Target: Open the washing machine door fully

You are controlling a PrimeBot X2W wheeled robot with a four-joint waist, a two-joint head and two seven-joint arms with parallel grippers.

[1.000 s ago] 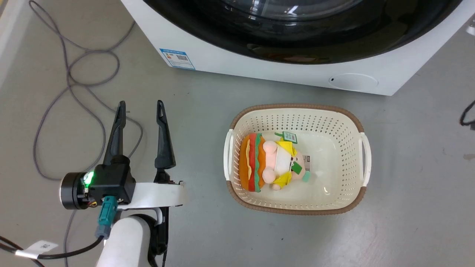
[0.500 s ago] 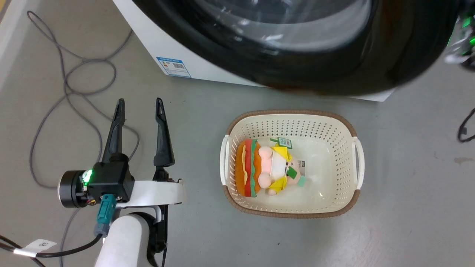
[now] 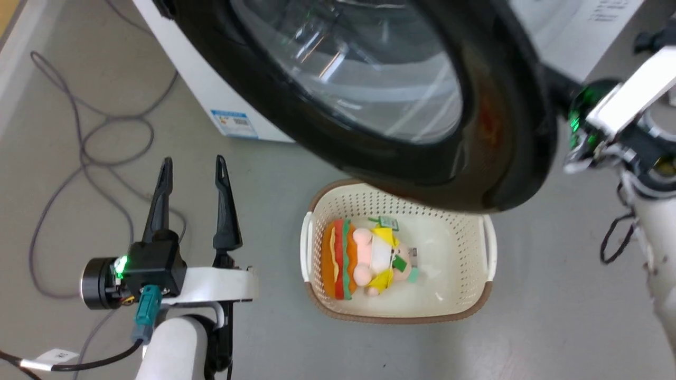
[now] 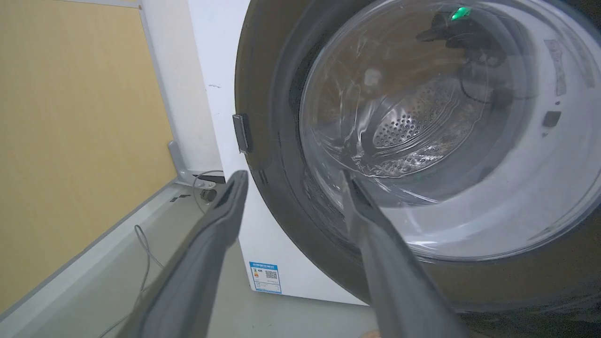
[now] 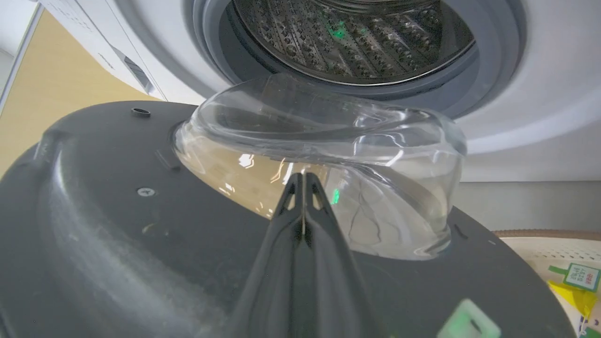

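Note:
The washing machine door (image 3: 501,132), a glossy black disc with a clear glass bowl (image 3: 359,68), stands swung partway out from the white washing machine (image 3: 195,79) and hangs over the basket. In the right wrist view my right gripper (image 5: 303,180) is shut, its fingers pressed together and lying along the door's dark inner face (image 5: 117,225) against the glass bowl (image 5: 375,188); beyond are the grey rubber ring (image 5: 493,70) and steel drum (image 5: 352,37). My left gripper (image 3: 193,163) is open over the floor, left of the door (image 4: 272,188), holding nothing.
A cream basket (image 3: 488,248) with a burger plush toy (image 3: 359,258) sits on the floor under the door's lower edge. Grey cables (image 3: 79,158) loop on the floor at left. A yellow wall (image 4: 70,141) stands left of the machine.
The door has swung out from the machine's front towards me, and my right arm has come into view at its right edge. The head camera has shifted. The left gripper stays open.

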